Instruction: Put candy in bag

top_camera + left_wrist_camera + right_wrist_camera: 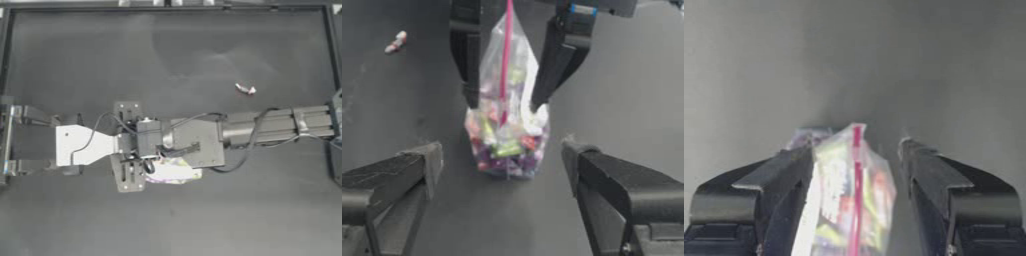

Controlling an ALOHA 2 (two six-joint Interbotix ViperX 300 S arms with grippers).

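We find the right arm extended across the middle, its gripper (509,102) pointing down, jaws open around the bag (505,135). The left gripper (502,165) faces it, jaws spread, gripping nothing.

place: robot lab | evidence: dark framed table (167,50), two mounted arms

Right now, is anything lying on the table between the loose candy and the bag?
No. In the top view only bare table and the right arm separate the candy from the bag, around which the right gripper sits.
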